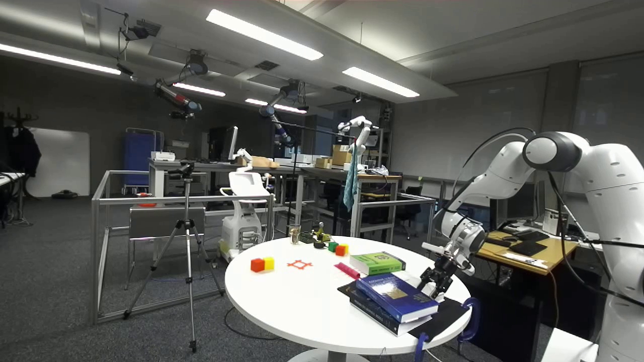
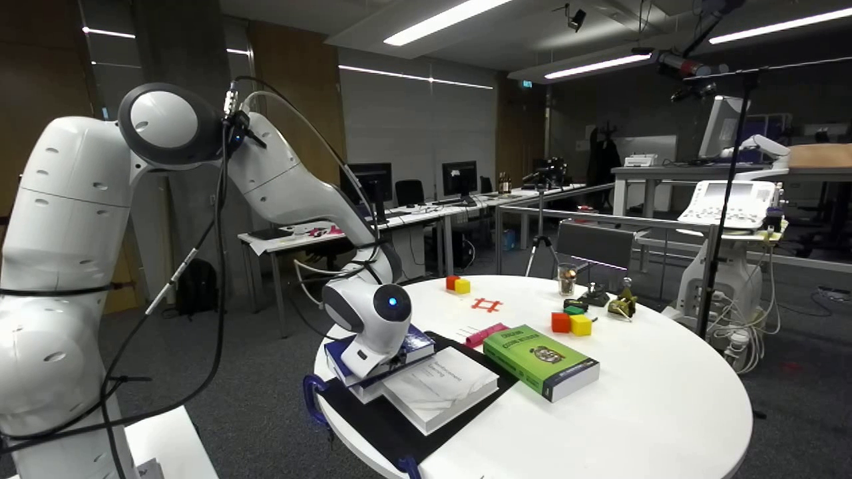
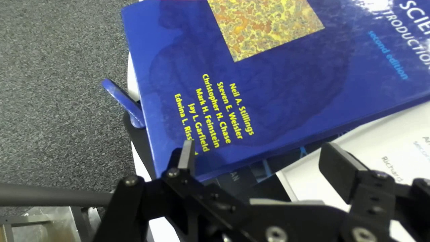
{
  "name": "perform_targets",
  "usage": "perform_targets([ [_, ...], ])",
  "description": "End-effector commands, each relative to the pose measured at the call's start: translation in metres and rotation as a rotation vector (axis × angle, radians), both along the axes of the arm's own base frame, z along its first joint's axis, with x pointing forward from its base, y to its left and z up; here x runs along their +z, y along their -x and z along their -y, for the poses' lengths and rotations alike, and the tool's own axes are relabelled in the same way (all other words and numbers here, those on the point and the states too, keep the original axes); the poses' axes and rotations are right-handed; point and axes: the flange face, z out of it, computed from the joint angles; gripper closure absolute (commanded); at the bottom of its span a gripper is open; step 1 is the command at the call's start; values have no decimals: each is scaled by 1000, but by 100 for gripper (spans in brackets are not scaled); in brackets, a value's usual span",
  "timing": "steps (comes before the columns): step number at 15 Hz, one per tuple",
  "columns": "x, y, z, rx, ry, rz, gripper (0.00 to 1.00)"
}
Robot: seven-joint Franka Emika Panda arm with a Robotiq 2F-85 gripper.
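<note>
My gripper (image 3: 258, 156) is open, its two fingers wide apart with nothing held between them. It points down over a stack of books, and also shows in an exterior view (image 1: 429, 290). A blue book (image 3: 275, 97) with yellow author names lies on top of a dark book (image 3: 242, 178); it shows in both exterior views (image 1: 397, 294) (image 2: 418, 342). In the wrist view the left finger is over the blue book's near corner and the right finger over a white-grey book (image 3: 396, 134) (image 2: 442, 380). I cannot tell whether the fingers touch the books.
The books lie on a black mat (image 2: 373, 416) at the edge of a round white table (image 1: 282, 296), with blue clamps (image 1: 470, 319) on the rim. A green book (image 2: 542, 359), a pink roll (image 2: 486, 334), coloured cubes (image 2: 570, 324) and a glass (image 2: 566, 281) stand farther off.
</note>
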Motion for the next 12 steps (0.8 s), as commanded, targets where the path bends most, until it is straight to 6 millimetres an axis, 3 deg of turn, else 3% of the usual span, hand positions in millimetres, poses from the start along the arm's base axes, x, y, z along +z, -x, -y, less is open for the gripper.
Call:
perform_targets([
  [1,32,9,16,-38,91,60,0],
  [7,66,9,56,-108,345,122,0],
  [12,109,14,111,-155,479,111,0],
])
